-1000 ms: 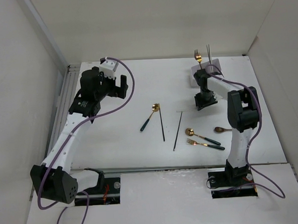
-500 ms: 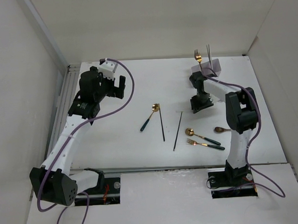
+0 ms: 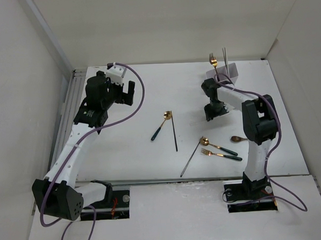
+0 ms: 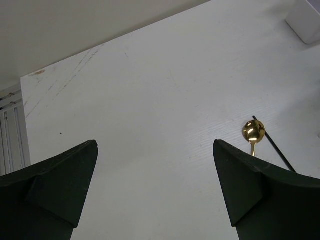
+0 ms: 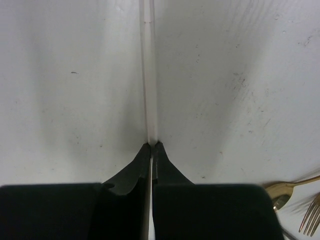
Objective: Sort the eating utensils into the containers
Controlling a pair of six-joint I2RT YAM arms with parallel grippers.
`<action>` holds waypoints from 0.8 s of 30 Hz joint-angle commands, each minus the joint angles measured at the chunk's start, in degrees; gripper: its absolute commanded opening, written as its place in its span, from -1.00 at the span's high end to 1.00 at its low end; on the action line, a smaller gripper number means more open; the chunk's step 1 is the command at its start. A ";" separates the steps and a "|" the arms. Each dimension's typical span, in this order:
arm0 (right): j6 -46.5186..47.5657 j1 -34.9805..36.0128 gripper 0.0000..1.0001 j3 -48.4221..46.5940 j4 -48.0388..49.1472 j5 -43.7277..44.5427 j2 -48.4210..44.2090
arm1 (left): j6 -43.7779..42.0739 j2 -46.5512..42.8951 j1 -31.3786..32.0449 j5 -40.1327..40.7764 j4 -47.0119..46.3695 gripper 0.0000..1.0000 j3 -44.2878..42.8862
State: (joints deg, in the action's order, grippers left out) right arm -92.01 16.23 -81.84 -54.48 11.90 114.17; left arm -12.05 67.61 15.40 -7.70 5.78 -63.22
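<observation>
My right gripper [image 3: 213,115] is shut on a thin pale stick; a separate dark chopstick slants down-left on the table. In the right wrist view the gripper [image 5: 151,145] pinches that pale stick [image 5: 148,75], which runs straight up out of frame. The white holder [image 3: 226,73] stands just behind, holding a gold fork [image 3: 213,61] and a silver piece [image 3: 224,56]. A second dark chopstick [image 3: 174,134] and a green-handled gold spoon [image 3: 161,126] lie mid-table. My left gripper [image 3: 128,92] hangs open and empty at far left.
A gold spoon [image 3: 216,145], a gold fork [image 3: 221,154] with dark green handles and a brown spoon [image 3: 239,139] lie by the right arm. The left wrist view, past the open gripper [image 4: 154,145], shows the gold spoon [image 4: 253,131], the chopstick [image 4: 275,150] and the holder's corner [image 4: 306,20].
The loose dark chopstick near my right gripper has moved down-left towards the front edge. The right gripper shifted slightly left. The left arm barely moved.
</observation>
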 commanded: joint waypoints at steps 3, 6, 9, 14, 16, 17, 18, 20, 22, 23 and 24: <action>-1.60 5.39 1.00 -1.03 -1.66 13.56 -0.87 | -0.51 -1.26 0.25 0.41 -2.09 -1.00 0.38; 0.15 7.23 1.00 -4.99 -3.87 23.76 -4.11 | -0.51 -1.26 0.25 -0.11 -2.09 -1.00 -0.15; 0.69 8.46 1.00 -4.47 -4.50 29.22 -8.24 | -0.51 -0.73 0.25 -0.12 -2.09 -1.00 -0.15; 6.39 12.24 1.00 -1.48 -2.21 36.33 -11.86 | 0.01 -0.73 0.25 -0.73 -2.09 -1.00 -0.67; 7.80 13.47 1.00 -0.95 -2.21 38.01 -12.56 | 0.01 -0.21 0.25 -1.26 -2.09 -1.00 -0.68; 9.20 14.09 1.00 -0.95 -2.21 38.89 -12.57 | 0.01 -0.20 0.25 -1.26 -2.09 -1.00 -0.68; 10.34 15.49 1.00 -0.43 -1.51 41.60 -13.26 | 0.01 -0.20 0.25 -1.26 -2.09 -1.00 -1.20; 19.25 17.07 1.00 -0.42 0.94 45.38 -15.10 | 0.01 -0.20 0.25 -1.26 -1.48 -1.00 -1.20; 29.11 17.70 1.00 -0.42 10.14 49.61 -16.95 | 0.01 0.41 0.25 -1.26 -1.47 -1.00 -1.20; 34.65 17.70 1.00 0.45 14.62 50.41 -18.18 | 0.01 0.41 0.25 -1.26 -1.47 -1.00 -1.72; 47.84 17.17 1.00 1.50 26.93 50.41 -21.06 | 0.01 0.41 0.25 -1.26 -1.47 -1.00 -1.73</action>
State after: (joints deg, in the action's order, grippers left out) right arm -68.36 33.91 -80.99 -48.21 54.48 99.92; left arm -12.16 68.07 15.40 -8.34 5.80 -63.24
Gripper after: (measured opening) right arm 0.024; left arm 0.997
